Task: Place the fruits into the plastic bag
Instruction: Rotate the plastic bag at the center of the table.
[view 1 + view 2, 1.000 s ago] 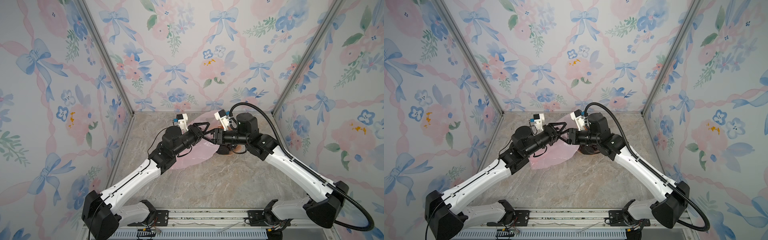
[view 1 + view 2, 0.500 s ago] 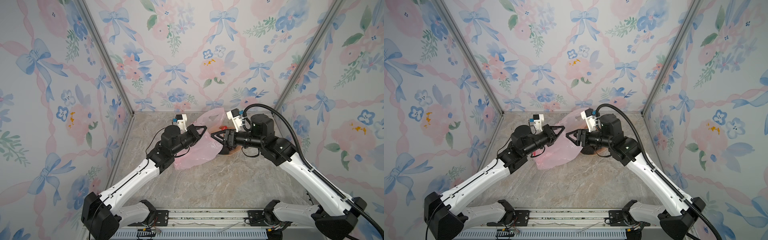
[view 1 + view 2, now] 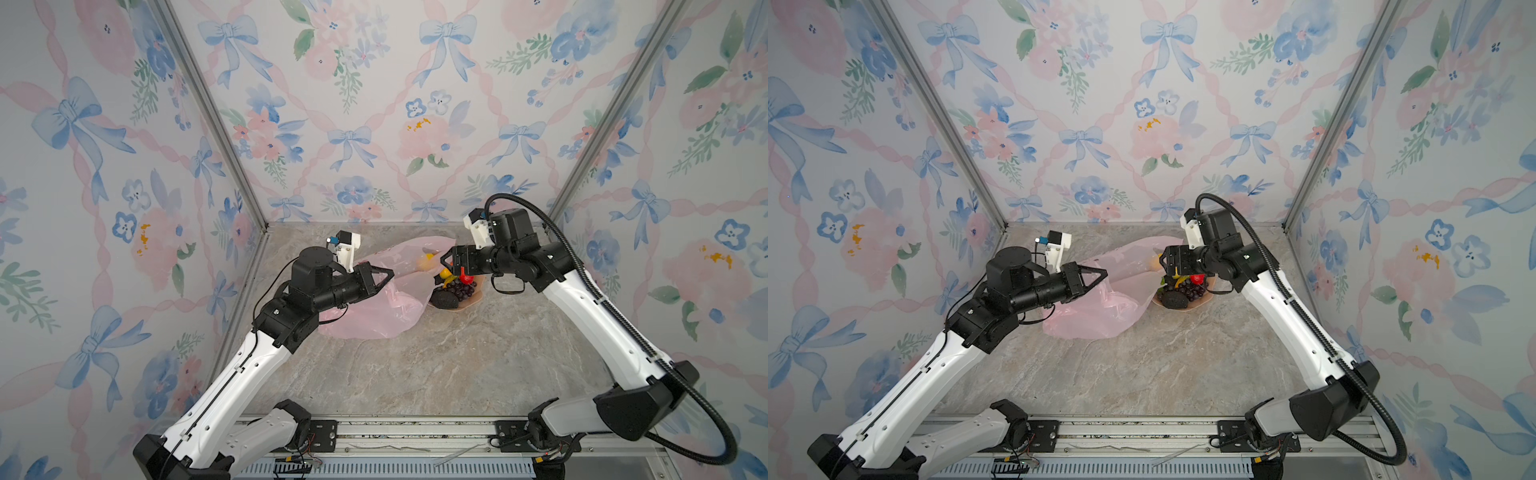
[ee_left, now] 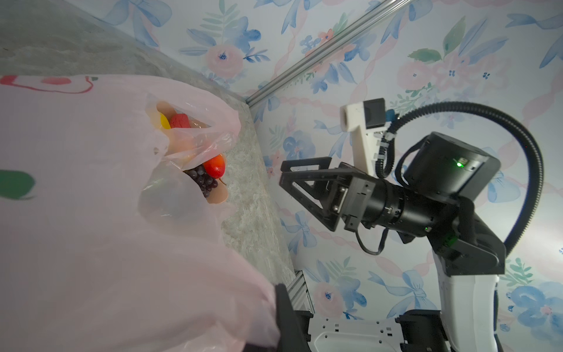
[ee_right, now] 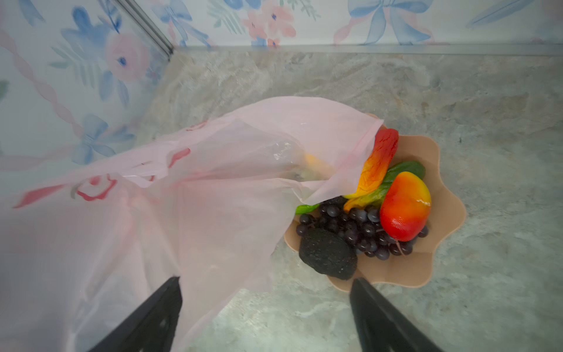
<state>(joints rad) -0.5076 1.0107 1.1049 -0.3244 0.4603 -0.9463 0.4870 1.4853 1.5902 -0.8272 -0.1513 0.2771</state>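
Clamped shut on a fold of the pink plastic bag (image 3: 374,316) with the left fingers (image 3: 388,274), holding that end up, with the rest sagging onto the worktop (image 3: 436,374) and draped over one side of the peach dish (image 5: 438,265). Spread wide and empty with the right fingers (image 5: 380,317), hovering above the dish and the fruits (image 5: 365,219) heaped in it: two mangoes (image 5: 405,210), dark grapes (image 5: 362,234), a black bumpy piece (image 5: 327,257), plus a yellow one (image 5: 313,161) dimly seen through the film

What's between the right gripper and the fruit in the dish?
Nothing visible over the round mango, grapes or black piece: right gripper is open above them. The bag, pinched by the left gripper, covers part of the dish.
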